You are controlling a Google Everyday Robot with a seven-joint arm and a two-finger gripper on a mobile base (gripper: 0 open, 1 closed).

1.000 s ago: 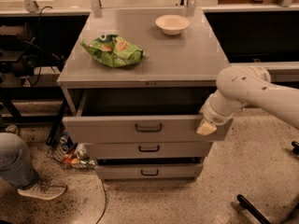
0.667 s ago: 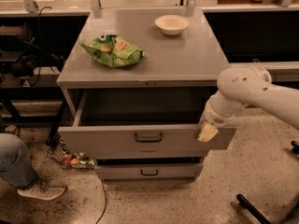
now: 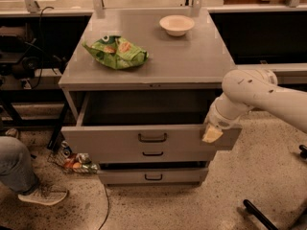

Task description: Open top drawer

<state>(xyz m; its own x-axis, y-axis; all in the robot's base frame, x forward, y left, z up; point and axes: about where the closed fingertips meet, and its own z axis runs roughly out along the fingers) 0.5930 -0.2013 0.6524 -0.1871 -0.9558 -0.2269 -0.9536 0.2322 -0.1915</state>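
Grey cabinet (image 3: 192, 63): boxy, matte flat top. On top: crinkled green chip bag (image 3: 116, 52) at 10 o'clock, smooth round cream bowl (image 3: 177, 25) at 1 o'clock. Floor (image 3: 249, 176) speckled.

Top drawer (image 3: 110, 140): wide flat grey front panel, small black bar handle (image 3: 152, 137) at centre, deep dark box behind. Pulled well out of cabinet, overhanging two narrower drawer fronts (image 3: 152, 177) at 6 o'clock.

My claw (image 3: 212, 133) at 3 o'clock end of panel, against its upper edge. Spread or pressed together: cannot tell.

Versus earlier: drawer further out, claw moved with it.
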